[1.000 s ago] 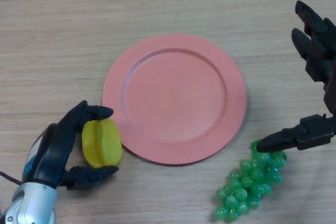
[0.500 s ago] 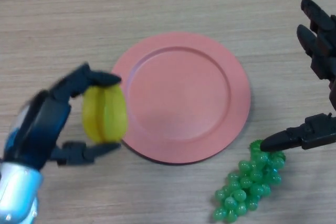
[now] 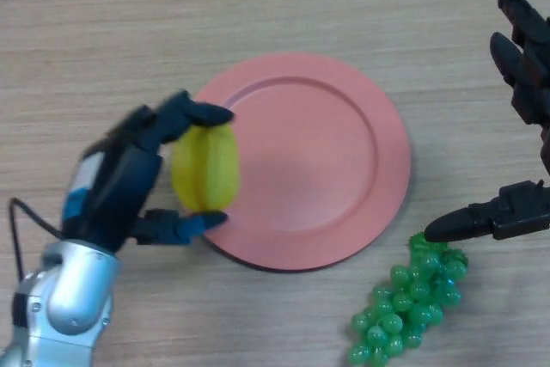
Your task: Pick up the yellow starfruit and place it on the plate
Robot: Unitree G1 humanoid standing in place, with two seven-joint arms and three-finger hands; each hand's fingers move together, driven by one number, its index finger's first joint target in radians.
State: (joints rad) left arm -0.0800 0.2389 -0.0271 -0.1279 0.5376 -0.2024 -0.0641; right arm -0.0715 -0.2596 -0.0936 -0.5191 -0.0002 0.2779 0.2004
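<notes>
The yellow starfruit is held between the fingers and thumb of my left hand, which is shut on it. It hangs over the left rim of the round pink plate, lifted off the table. The plate lies flat in the middle of the wooden table with nothing on it. My right hand stays idle at the right edge, fingers straight, its thumb pointing left above the grapes.
A bunch of green grapes lies on the table just below and right of the plate, under my right thumb. The light wooden table extends on all sides.
My left hand has lifted the starfruit off the table and carried it right, from beside the plate to over its left rim. The right hand has hardly moved.
</notes>
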